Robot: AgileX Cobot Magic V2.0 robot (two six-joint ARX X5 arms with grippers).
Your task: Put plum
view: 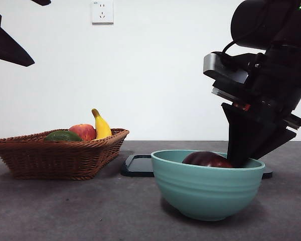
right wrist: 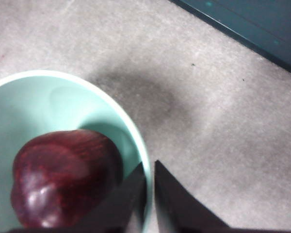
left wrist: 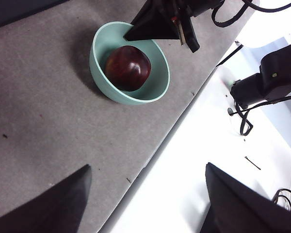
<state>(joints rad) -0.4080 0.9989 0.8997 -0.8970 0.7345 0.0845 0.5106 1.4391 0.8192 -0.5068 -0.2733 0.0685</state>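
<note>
The plum (view: 206, 159) (left wrist: 127, 67) (right wrist: 63, 179), dark maroon and glossy, lies inside a teal bowl (view: 205, 193) (left wrist: 99, 73) (right wrist: 132, 127) on the grey table. My right gripper (view: 241, 159) (left wrist: 132, 37) (right wrist: 150, 171) is at the bowl's rim just beside the plum, jaws shut with the rim between them. The plum rests free of it. My left gripper (left wrist: 148, 166) is open and empty, high above the table's edge; it shows as a black tip (view: 10, 47) at the top left of the front view.
A wicker basket (view: 55, 158) stands at the left with a red-yellow apple (view: 83, 131), a banana (view: 101, 125) and a dark green fruit (view: 62, 136). A dark flat tray (view: 138, 165) (right wrist: 252, 24) lies behind the bowl.
</note>
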